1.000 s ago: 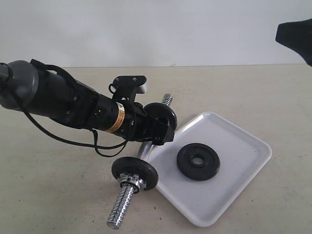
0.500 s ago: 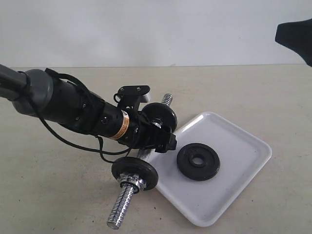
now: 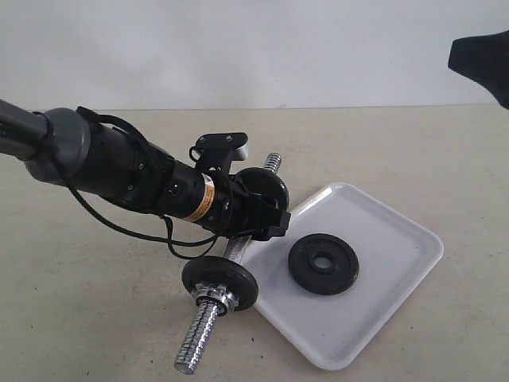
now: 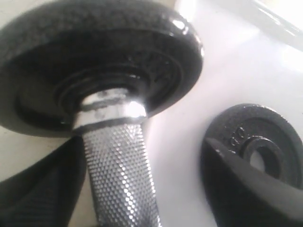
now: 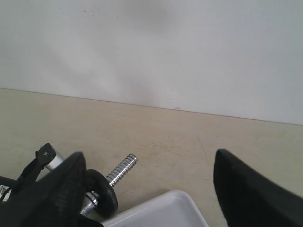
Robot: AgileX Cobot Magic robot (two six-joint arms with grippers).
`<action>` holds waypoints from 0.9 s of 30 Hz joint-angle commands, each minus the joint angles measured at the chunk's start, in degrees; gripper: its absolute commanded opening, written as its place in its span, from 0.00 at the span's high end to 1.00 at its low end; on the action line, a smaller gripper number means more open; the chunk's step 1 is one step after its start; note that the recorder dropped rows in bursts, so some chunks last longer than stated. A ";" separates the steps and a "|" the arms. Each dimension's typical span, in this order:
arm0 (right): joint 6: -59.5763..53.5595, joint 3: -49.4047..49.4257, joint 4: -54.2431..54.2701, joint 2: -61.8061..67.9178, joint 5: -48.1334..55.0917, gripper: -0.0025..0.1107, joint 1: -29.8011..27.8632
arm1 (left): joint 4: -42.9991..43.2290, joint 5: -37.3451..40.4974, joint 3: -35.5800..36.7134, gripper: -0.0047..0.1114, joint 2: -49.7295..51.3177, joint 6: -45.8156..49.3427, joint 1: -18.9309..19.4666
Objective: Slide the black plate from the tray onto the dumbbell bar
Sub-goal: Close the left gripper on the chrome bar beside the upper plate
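The black plate [image 3: 323, 263] lies flat inside the white tray [image 3: 386, 235], its centre hole facing up. The dumbbell bar [image 3: 200, 330] rests on the table along the tray's left edge, with one black disc [image 3: 220, 284] near and another [image 3: 266, 185] far. My left gripper [image 3: 259, 221] straddles the knurled middle [image 4: 118, 175] of the bar and is open; a gap shows between the bar and one finger [image 4: 236, 189]. The plate [image 4: 265, 137] lies just beyond that finger. My right gripper [image 5: 149, 187] hangs open high at the upper right [image 3: 481, 56], holding nothing.
The tray's corner [image 5: 175, 201] and the bar's threaded far end [image 5: 122, 169] show below the right gripper. The left arm's black body and cable [image 3: 127, 171] stretch over the table's left half. A white wall stands behind the beige table.
The left arm has sunk lower and its gripper has settled slightly along the bar's middle. The bar, plate, tray and right gripper have not moved.
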 commanded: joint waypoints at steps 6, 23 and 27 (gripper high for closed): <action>0.18 0.07 0.16 -0.03 -0.08 0.37 0.05 | 0.26 0.07 -0.33 0.48 0.22 0.10 -0.47; 0.18 0.07 0.16 -0.03 -0.85 0.37 0.05 | 0.39 -2.29 -0.33 0.48 1.35 0.50 -0.47; 0.18 0.07 0.16 -0.03 -0.85 0.37 0.05 | 0.39 -4.27 -0.33 0.48 3.05 0.40 -0.47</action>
